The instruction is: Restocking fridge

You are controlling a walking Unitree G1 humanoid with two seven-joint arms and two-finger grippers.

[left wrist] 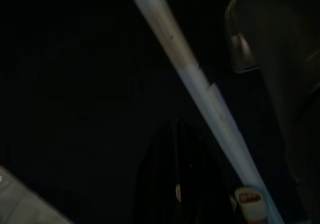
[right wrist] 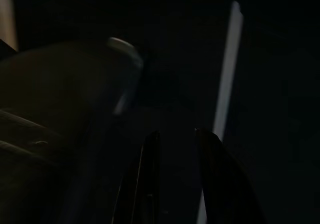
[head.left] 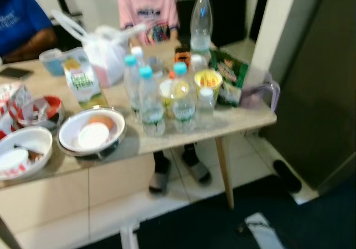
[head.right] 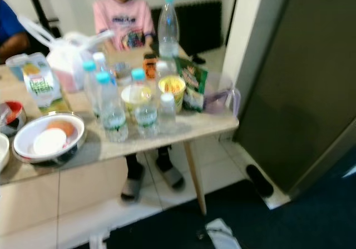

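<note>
Groceries all on table (head.left: 167, 143): water bottles (head.left: 151, 101), juice carton (head.left: 82, 76), noodle cup (head.left: 208, 81). Nothing stocked yet. Right gripper (right wrist: 175, 139) parted, empty; left gripper (left wrist: 177, 184) too dark to tell.

Two people sit behind the table: one in a pink shirt (head.left: 147, 13), another in blue (head.left: 19, 18). Slippers (head.left: 159, 178) underneath.
</note>
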